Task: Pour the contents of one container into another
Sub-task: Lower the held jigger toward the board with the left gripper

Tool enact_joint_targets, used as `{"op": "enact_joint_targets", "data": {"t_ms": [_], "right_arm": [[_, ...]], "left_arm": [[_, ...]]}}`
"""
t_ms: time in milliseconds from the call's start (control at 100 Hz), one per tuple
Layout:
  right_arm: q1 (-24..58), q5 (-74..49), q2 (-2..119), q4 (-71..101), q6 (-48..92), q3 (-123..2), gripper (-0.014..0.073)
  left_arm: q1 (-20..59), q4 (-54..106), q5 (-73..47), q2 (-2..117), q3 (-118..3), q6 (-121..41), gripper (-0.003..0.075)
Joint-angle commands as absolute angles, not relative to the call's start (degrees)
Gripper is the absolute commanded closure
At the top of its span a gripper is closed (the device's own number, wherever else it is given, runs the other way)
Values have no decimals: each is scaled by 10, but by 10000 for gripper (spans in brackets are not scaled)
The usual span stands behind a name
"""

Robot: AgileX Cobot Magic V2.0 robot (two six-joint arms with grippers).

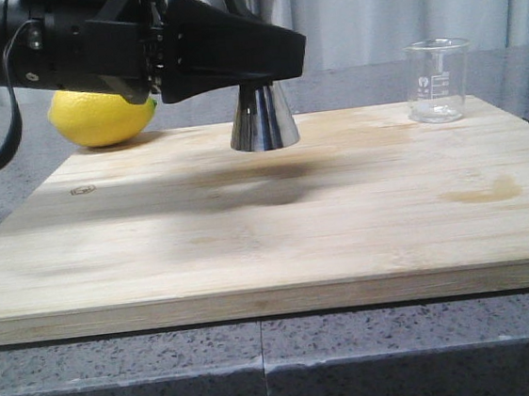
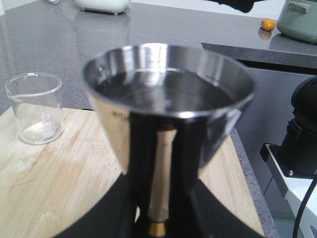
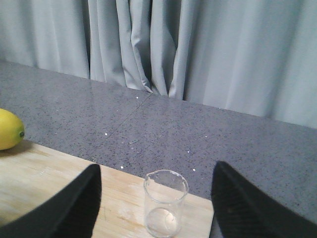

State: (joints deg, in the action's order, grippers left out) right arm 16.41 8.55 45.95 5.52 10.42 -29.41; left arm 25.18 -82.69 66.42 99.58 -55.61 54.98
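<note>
Grey speckled stone counter with pale curtains behind; on it a light bamboo cutting board (image 1: 249,228), with a yellow lemon (image 1: 100,116) off its far-left corner. My left gripper (image 1: 256,71) pinches the tall shiny steel hourglass jigger (image 1: 264,118) at its narrow waist, where the thin gold band sits, jaws pressed on either side. The jigger hangs upright just above the board's far middle, casting a shadow below, long axis vertical, wide mouth up. In the left wrist view its upper cup (image 2: 168,89) seems to hold clear liquid near the brim, though glare makes that hard to confirm. I judge it stiff, fairly heavy for its size and slick polished metal, so the waist is the sensible hold; any tilt would spill.

The small clear glass beaker with white printed marks (image 1: 438,80) stands upright at the board's far-right corner, well apart from the jigger, looking empty or nearly so. Pouring lip faces left in the right wrist view (image 3: 165,203). Light, rigid, fragile, smooth: grip the side wall mid-height. My right gripper (image 3: 156,208) is part open, up high and well away from it, not touching
</note>
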Motion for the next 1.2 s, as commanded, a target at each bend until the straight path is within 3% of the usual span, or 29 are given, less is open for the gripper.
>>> {"op": "enact_joint_targets", "data": {"t_ms": [0,850,1190], "right_arm": [[161,132,455,48,108,-315,184],[161,140,455,48,108,-315,185],[161,133,455,48,108,-315,185]], "left_arm": [[258,-801,778,968,-569,553,739],[255,-796,761,968,-569,536,739],[207,-767,773,968,-569,509,738]]}}
